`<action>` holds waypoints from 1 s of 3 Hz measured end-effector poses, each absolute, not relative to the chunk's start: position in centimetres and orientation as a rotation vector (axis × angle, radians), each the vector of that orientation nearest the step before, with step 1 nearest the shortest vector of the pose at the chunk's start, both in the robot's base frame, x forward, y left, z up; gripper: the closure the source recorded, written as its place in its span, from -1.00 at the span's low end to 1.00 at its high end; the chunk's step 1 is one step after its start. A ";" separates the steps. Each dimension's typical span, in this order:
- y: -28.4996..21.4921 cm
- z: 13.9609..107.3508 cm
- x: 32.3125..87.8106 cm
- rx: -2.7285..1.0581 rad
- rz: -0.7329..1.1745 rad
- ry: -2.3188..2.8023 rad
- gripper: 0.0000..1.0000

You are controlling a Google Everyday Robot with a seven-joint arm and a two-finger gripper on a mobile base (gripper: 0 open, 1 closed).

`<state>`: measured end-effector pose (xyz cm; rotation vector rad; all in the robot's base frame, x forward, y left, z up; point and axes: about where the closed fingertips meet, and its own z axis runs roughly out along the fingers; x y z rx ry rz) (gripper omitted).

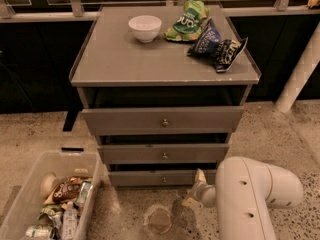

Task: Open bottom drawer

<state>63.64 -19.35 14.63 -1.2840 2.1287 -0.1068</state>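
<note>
The bottom drawer (145,178) is the lowest and narrowest of three grey fronts on the grey cabinet (120,59). It has a small round metal knob (164,179) at its centre and its front sits close to the cabinet frame. My gripper (195,190) is low near the floor, just in front of the drawer's right end and to the right of the knob. My white arm (255,194) fills the lower right. The middle drawer (162,154) and the top drawer (162,120) sit above.
On the cabinet top stand a white bowl (145,27), a green chip bag (187,20) and a blue chip bag (217,43). A clear bin (22,199) of snacks and cans sits on the floor at left. A white post (300,74) stands at right.
</note>
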 end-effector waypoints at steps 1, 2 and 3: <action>-19.5 15.0 64.5 -1.297 -0.088 2.143 -1.00; -19.5 15.0 64.5 -1.297 -0.088 2.143 -1.00; -19.3 15.6 64.5 -1.289 -0.114 2.131 -1.00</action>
